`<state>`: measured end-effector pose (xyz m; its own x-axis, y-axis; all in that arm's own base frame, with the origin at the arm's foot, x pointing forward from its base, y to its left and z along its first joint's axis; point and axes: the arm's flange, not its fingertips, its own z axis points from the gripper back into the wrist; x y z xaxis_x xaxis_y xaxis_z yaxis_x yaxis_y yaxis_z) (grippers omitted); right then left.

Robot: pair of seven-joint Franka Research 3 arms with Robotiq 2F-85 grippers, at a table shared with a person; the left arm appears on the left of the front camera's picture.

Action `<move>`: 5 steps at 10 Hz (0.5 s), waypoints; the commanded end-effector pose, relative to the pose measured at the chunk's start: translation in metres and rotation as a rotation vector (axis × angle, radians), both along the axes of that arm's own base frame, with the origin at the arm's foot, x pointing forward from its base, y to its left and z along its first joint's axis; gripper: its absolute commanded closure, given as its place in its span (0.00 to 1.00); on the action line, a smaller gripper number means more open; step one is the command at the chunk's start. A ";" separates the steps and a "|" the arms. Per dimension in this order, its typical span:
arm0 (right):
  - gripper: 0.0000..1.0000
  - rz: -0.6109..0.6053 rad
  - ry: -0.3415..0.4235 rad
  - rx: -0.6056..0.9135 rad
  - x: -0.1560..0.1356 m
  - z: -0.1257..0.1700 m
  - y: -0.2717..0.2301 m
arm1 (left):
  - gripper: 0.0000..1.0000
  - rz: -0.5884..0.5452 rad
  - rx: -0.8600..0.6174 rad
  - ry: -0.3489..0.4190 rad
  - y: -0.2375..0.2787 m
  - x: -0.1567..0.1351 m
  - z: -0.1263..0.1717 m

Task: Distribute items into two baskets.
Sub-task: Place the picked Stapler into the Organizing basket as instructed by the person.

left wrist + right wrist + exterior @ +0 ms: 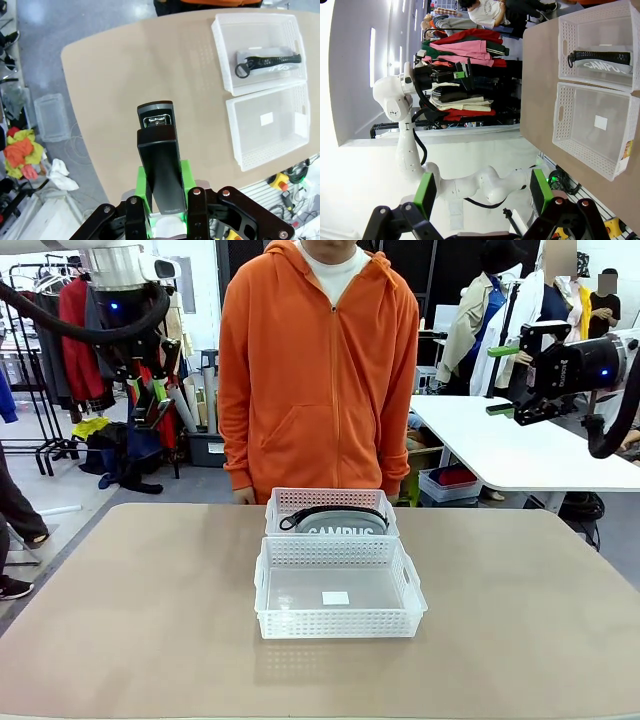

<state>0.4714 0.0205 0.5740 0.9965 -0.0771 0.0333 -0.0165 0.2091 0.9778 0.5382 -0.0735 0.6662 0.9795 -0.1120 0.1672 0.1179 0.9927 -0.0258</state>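
Holds stapler (157, 160) clamped in left gripper (163, 172) high beside tabletop's (150, 620) left edge, right gripper (502, 380) spread empty, pencil case (335, 525) in far-edge basket (330, 495); next likely needs a swing over the empty middle basket (335, 620), then release.

1. Baskets: two, alike, white lattice plastic. The far basket (330, 500) is by the table's (120, 620) far edge. The near basket (340, 622) is just beside it on the near-edge side. Both sit midway between the left and right edges.
2. Pencil case (340, 523): one, grey, lettered "CAMPUS", lying in the far basket.
3. Stapler (159, 160): one, black, clamped in the left gripper (150, 405), in the air by the table's left edge.
4. Grippers: two. The right gripper (503, 380) has jaws apart and bare.
5. White label (336, 597): one, on the near basket's floor.
6. Person (320, 370): one, in an orange hoodie, at the far edge.
7. Tables: two, the tan work table and a white one behind it at right.
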 end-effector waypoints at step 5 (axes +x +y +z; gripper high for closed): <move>0.00 0.000 -0.007 -0.002 -0.001 0.003 0.000 | 1.00 0.009 0.013 0.004 0.002 -0.002 -0.002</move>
<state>0.4714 0.0205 0.5740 0.9965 -0.0771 0.0333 -0.0165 0.2091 0.9778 0.5393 -0.0735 0.6634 0.9804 -0.1122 0.1619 0.1174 0.9928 -0.0225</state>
